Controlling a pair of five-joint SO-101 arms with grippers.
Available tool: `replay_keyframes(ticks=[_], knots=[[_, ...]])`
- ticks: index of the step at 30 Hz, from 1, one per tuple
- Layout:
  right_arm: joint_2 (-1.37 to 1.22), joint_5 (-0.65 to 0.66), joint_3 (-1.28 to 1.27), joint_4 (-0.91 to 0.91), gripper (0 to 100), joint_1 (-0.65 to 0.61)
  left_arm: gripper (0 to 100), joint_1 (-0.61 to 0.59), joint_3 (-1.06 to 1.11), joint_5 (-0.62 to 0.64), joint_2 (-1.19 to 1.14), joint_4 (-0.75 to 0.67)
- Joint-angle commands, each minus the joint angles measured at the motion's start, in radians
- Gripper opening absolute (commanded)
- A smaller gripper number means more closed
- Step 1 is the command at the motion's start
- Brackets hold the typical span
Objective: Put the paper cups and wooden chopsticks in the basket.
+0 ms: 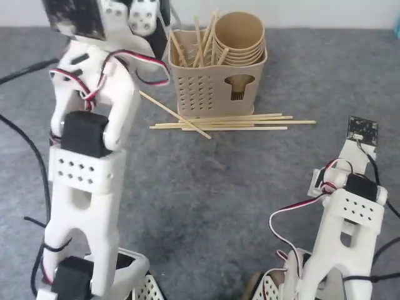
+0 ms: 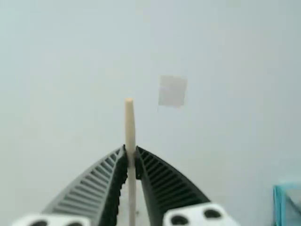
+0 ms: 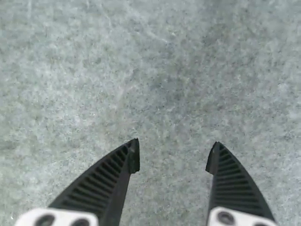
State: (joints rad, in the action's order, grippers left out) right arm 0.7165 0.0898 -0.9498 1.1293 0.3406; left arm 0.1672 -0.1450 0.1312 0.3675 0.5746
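Your left gripper [image 2: 130, 157] is pinched tight on a pale wooden chopstick [image 2: 129, 122] — the stick stands up between the jaws, and the arm is raised high with its wrist aimed at the plain wall [image 2: 70, 56]. Steer the stick's lower end over the beige perforated plastic basket [image 1: 212, 94], beside the stacked tan paper cups [image 1: 239, 31], and let go only once it sits inside the rim. More loose wooden chopsticks [image 1: 237, 122] lie just in front of the basket. Your right gripper [image 3: 173, 153] hangs low over the grey felt mat [image 3: 141, 70] — jaws wide, holding nothing.
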Motion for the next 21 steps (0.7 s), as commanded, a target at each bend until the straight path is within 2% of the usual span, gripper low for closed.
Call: replay_keyframes(ticks=[1,18,21], knots=[[0.012,0.0,0.006,-0.016,24.0,-0.016,1,-0.011,0.031,-0.012,-0.018,-0.166],[0.013,0.002,0.006,-0.015,24.0,-0.01,2,-0.048,0.038,-0.015,-0.341,-0.175],[0.013,0.002,0.006,-0.015,24.0,-0.01,12,-0.051,0.038,-0.049,-0.348,-0.146]])
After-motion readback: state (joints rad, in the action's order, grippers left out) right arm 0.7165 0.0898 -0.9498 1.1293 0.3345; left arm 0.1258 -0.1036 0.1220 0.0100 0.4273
